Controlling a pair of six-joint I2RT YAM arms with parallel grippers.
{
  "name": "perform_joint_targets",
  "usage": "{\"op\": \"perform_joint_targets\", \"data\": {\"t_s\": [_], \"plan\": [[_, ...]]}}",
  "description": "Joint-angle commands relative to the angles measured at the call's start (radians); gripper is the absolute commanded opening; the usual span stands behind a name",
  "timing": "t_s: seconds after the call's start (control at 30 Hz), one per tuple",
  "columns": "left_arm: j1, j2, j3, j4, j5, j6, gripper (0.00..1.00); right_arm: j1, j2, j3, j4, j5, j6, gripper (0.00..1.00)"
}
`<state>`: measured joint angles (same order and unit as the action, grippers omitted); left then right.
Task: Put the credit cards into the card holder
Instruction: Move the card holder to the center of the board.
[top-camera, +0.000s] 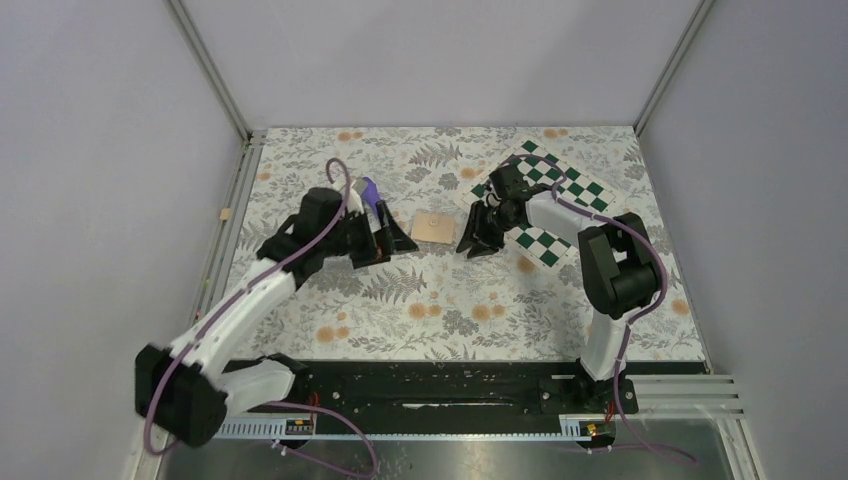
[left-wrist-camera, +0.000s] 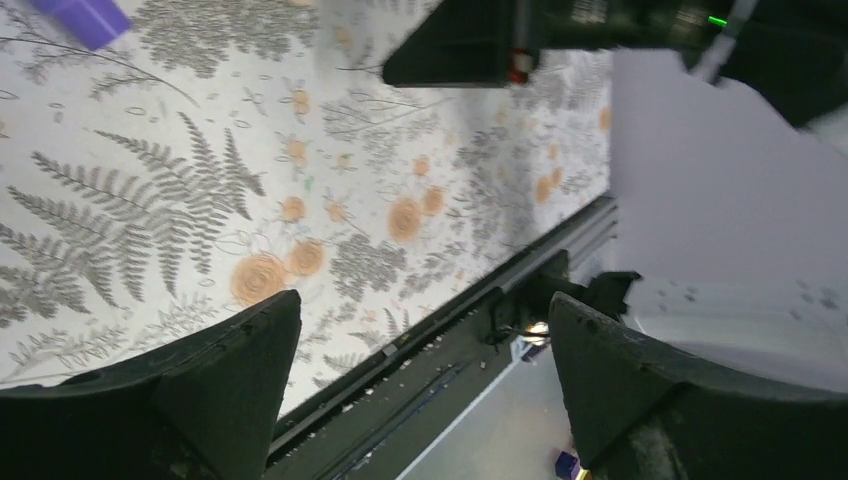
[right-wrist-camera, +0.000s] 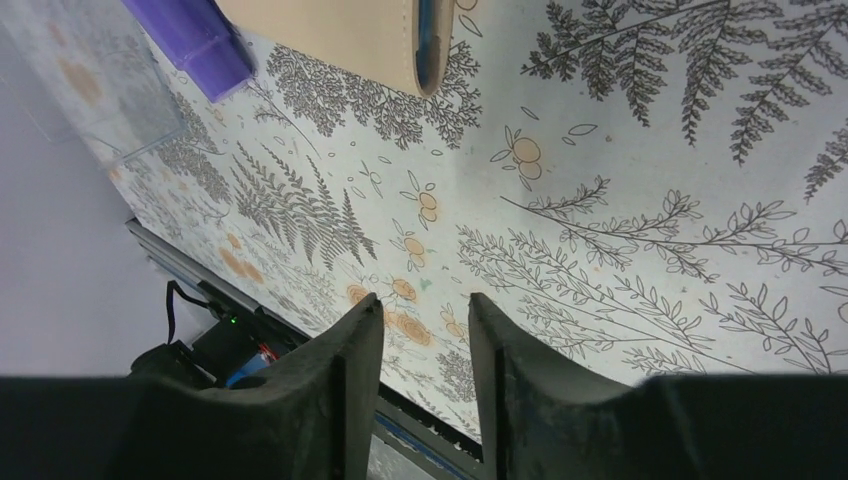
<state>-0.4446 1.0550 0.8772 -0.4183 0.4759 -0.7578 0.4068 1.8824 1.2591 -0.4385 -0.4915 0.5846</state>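
Card holder (top-camera: 434, 227), a small tan square with a tiny dark dot at its centre, lies flat and folded shut on the floral tablecloth (top-camera: 440, 300), near the middle of the table and between the 2 grippers. The left gripper (top-camera: 390, 238) is raised well above the cloth just to the left of it, apart from it. In the left wrist view its 2 black fingers (left-wrist-camera: 200, 390) stand wide apart with only cloth and the table's near rail between them, so this claw is spread and holds nothing. A purple object (top-camera: 368, 190) lies just behind the left gripper; what it is cannot be told. The right gripper (top-camera: 478, 240) is down just to the right of the card holder, also not touching it. In the right wrist view its fingers (right-wrist-camera: 350, 380) are drawn near each other with a narrow strip of cloth showing between them, so this claw is only slightly parted and grips nothing. That same view shows the card holder's folded edge at the top, with a thin blue sliver between the tan leaves, the purple object beside it, and a faint clear plastic edge further left. A green-and-white checkered mat (top-camera: 575, 195) lies at an angle under the right arm, at the far right of the cloth.
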Motion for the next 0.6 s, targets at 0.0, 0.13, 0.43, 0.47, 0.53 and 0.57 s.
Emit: {"op": "perform_joint_targets", "data": {"t_s": [0.0,0.13,0.43,0.47,0.53,0.57], "plan": [[-0.002,0.231,0.138,-0.022,-0.082,0.048,0.89,0.008,0.014,0.041,0.020,-0.037,0.012,0.48],[-0.003,0.474,0.286,-0.031,-0.107,0.081,0.71,0.007,0.058,0.094,0.018,-0.040,0.037,0.56],[-0.002,0.867,0.584,-0.106,-0.249,0.109,0.55,-0.015,0.196,0.222,-0.008,-0.048,0.136,0.58],[-0.001,0.881,0.596,-0.111,-0.270,0.103,0.55,-0.016,0.204,0.232,-0.008,-0.049,0.143,0.58],[-0.002,0.898,0.609,-0.114,-0.314,0.089,0.55,-0.017,0.216,0.247,-0.008,-0.048,0.154,0.58],[-0.002,0.901,0.609,-0.109,-0.328,0.084,0.55,-0.017,0.222,0.252,-0.009,-0.048,0.160,0.58]]}}
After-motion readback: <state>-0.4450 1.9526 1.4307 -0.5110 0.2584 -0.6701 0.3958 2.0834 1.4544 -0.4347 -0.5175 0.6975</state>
